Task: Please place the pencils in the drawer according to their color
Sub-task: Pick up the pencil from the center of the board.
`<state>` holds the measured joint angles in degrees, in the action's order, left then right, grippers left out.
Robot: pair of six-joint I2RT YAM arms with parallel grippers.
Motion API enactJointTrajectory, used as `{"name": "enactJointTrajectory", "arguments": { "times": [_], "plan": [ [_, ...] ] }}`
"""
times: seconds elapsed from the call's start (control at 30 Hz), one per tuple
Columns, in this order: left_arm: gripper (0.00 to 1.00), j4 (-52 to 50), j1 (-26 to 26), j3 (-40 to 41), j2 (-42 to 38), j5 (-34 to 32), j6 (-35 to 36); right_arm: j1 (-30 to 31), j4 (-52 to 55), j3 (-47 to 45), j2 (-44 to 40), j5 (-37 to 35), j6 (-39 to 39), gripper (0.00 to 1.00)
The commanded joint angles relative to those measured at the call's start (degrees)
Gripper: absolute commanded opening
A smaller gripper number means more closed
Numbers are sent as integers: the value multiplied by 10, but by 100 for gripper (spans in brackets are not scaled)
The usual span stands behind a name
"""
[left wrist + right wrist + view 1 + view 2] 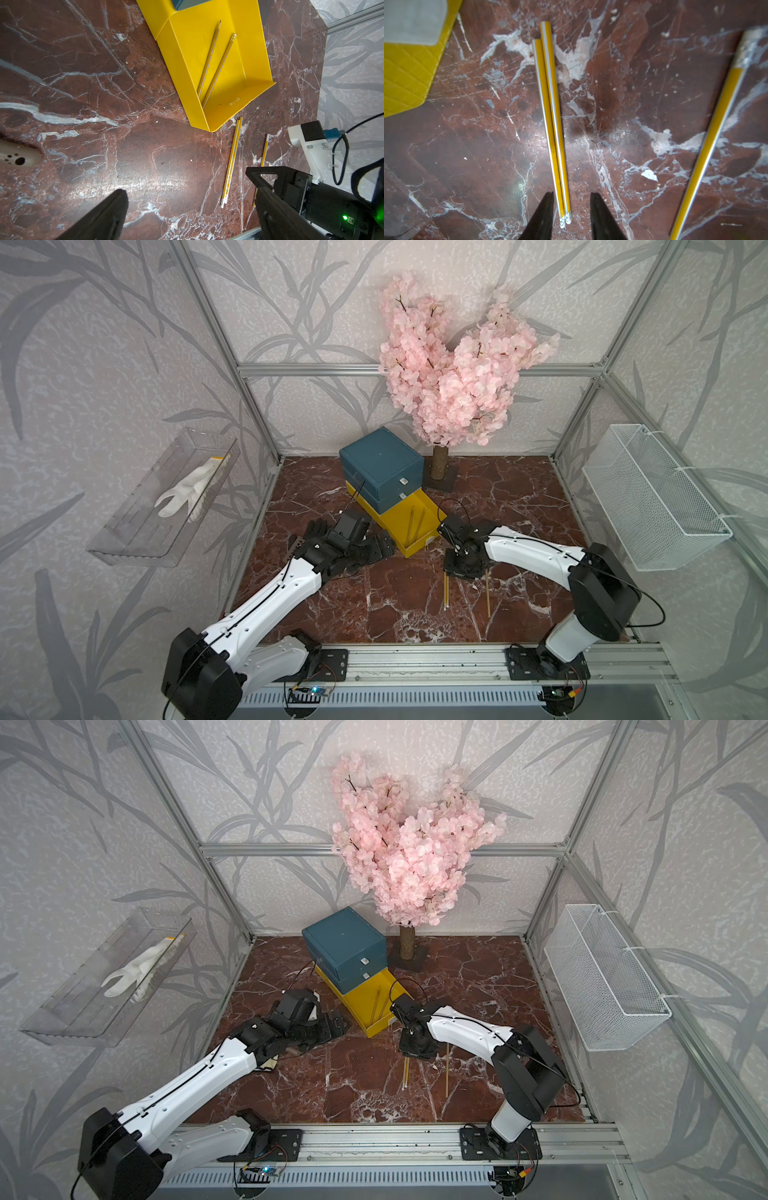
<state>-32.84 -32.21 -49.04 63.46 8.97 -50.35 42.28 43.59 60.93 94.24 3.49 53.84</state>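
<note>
Pencils (554, 124), two yellow, lie touching on the bench (612, 104) between my spread right jaws, nothing gripped: looks like pick-up, next I'd close squarely, then carry to the yellow drawer (388, 529)

The yellow drawer (245, 62) stands pulled out of the teal chest (180, 4) on the red-brown marble table (104, 104). Inside it two yellow pencils (208, 60) lie side by side, close together at the drawer's front wall and spreading toward the chest. Just beside the drawer's front corner a pair of yellow pencils (231, 162) lies touching on the table, pale ends away from the drawer. Farther out from that corner a single yellow pencil (264, 151) is partly hidden behind the right arm's black wrist (291, 180). The left tool (190, 193) hangs with its fingers spread wide, well apart from the drawer
</note>
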Motion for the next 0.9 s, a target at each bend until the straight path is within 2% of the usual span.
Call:
{"name": "enactJointTrajectory", "arguments": {
  "times": [0.0,0.4,0.77,0.87],
  "plan": [
    [100,4,-5,12,-15,-18,-12,1,-10,-1,15,-5,-13,33],
    [100,17,-8,16,-6,-21,-17,0,-11,27,90,5,-37,31],
    [100,24,-11,18,0,-21,-17,0,-4,30,116,8,-38,28],
    [100,23,-11,20,-1,-21,-19,-1,-7,29,124,16,-31,22]
  ]
}}
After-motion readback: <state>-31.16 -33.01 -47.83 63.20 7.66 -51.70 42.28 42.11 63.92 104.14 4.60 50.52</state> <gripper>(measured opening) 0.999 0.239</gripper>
